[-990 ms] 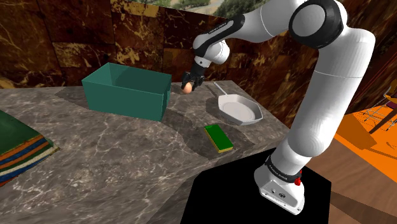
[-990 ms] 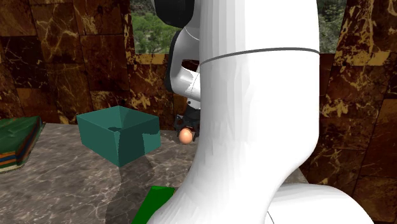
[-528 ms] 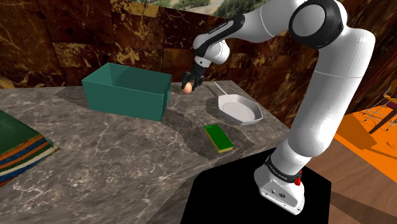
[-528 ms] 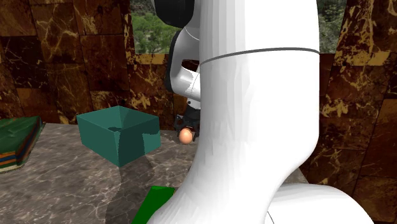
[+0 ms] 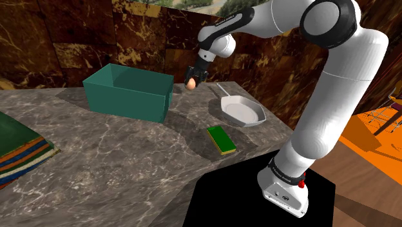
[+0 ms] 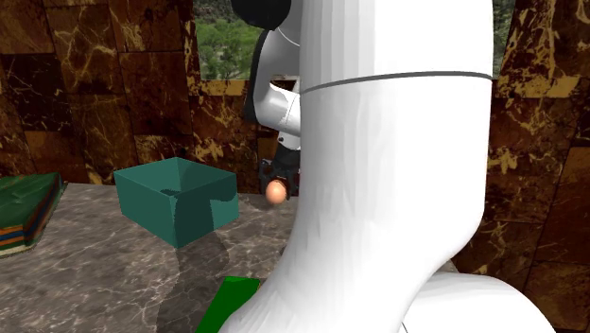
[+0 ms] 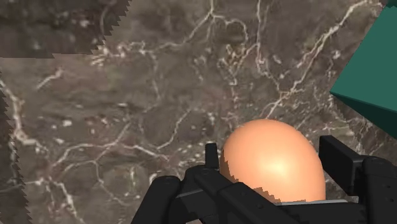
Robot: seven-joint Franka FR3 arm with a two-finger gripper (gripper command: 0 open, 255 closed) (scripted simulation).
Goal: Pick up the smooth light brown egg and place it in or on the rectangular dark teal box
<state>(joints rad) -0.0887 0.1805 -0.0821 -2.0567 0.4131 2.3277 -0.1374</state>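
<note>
The tool (image 5: 192, 78) is clamped around the light brown egg (image 5: 191, 83), which is held above the table (image 5: 116, 155), near the dark teal box (image 5: 129, 97) at the shoulder view's left. A white pan (image 5: 243, 111) is seen beyond.

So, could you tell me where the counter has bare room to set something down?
The widest bare marble lies between the striped stack, the teal box and the green sponge. It is crowded by the white pan, where the hand holds the egg.
</note>
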